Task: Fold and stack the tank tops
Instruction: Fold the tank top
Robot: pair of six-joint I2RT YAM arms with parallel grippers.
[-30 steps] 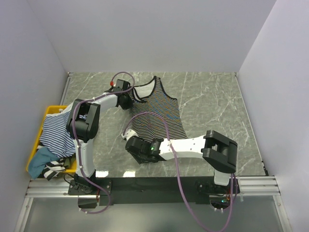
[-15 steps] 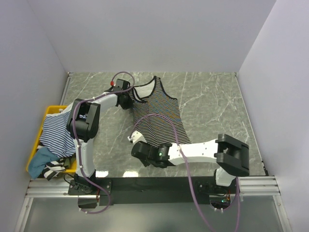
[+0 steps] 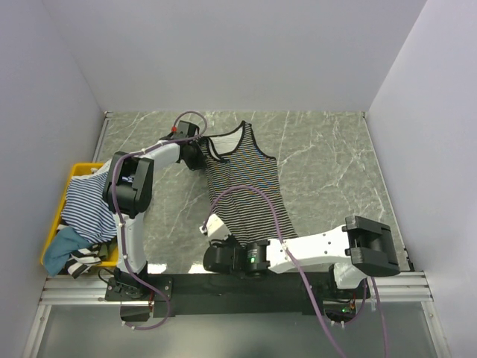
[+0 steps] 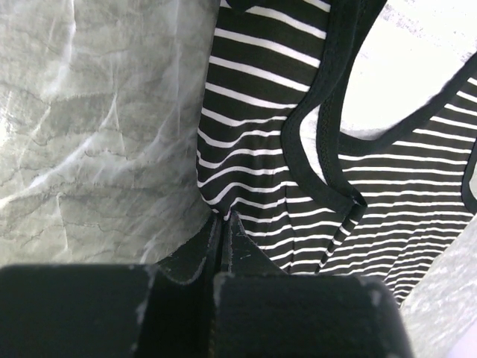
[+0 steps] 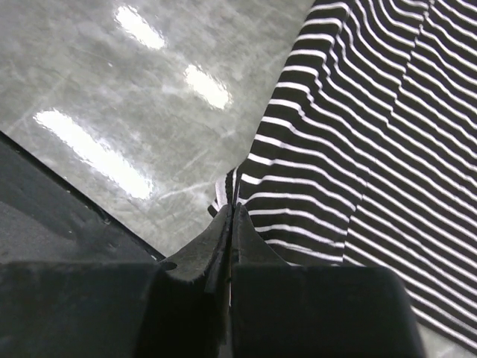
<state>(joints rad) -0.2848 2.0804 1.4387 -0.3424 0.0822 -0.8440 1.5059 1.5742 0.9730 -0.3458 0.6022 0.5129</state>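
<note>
The tank top (image 3: 242,179) spans left pincer (image 4: 223,221) to right pincer (image 5: 232,213), seemingly taut.

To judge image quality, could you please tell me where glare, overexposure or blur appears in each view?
Right wrist: bright glare streaks on the grey marble tabletop; the black-and-white striped tank top is sharp. Left wrist: the bare area at the upper right is washed out white, stripes crisp. Top external: even lighting, only small bright reflections near the front edge.
</note>
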